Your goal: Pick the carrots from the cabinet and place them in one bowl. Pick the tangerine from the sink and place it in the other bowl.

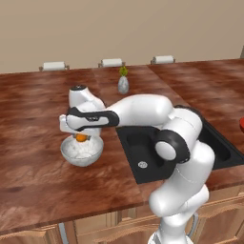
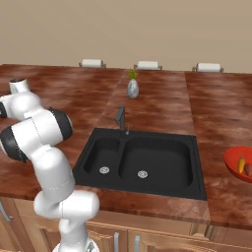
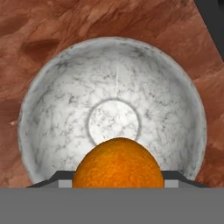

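The tangerine (image 3: 118, 162) is sitting clamped between the two fingers of the gripper (image 1: 81, 138), hanging right over the open mouth of the whitish-grey bowl (image 1: 82, 151) (seen from the hand camera, it is covering the near part of the bowl's hollow). The bowl is resting on the brown wooden counter (image 1: 38, 167), just left of the black sink (image 2: 142, 160). The white arm (image 1: 143, 112) is reaching across from the sink side. Far to the right, the red bowl (image 2: 236, 165) is sitting near the counter's edge with the two carrots (image 2: 243, 166) lying inside. A small grey vase (image 2: 132, 88) is standing behind the sink.
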### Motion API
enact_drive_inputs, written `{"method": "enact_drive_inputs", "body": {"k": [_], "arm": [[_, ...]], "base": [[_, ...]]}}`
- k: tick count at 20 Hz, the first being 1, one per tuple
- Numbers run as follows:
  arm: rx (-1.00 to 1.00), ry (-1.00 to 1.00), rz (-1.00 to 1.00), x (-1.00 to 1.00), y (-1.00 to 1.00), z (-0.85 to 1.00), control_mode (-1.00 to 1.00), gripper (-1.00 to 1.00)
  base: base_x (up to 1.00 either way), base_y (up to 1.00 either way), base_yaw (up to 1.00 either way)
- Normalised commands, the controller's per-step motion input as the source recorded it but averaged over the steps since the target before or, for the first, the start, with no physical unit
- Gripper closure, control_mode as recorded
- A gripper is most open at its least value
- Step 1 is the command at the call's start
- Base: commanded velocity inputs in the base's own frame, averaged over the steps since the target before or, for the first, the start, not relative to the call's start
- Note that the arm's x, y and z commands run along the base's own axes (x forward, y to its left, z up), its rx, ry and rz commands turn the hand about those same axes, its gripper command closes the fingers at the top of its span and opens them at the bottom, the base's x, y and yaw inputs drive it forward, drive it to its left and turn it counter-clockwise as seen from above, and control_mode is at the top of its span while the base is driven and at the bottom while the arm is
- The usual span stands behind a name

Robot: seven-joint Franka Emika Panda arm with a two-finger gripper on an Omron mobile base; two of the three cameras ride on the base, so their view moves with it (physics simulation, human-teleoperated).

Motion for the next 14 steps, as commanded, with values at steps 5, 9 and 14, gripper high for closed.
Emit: {"method": "enact_drive_inputs", "body": {"k": [5, 9, 14], "arm": [[0.07, -0.01, -0.02, 0.00, -0.05, -0.11, -1.00, 1.00], [0.02, 0.00, -0.04, 0.02, 0.00, -0.12, -1.00, 1.00], [0.00, 0.00, -0.05, 0.10, 0.04, -0.08, -1.00, 1.00]], "base": [[0.00, 0.00, 0.00], [0.00, 0.00, 0.00], [0.00, 0.00, 0.00]]}}
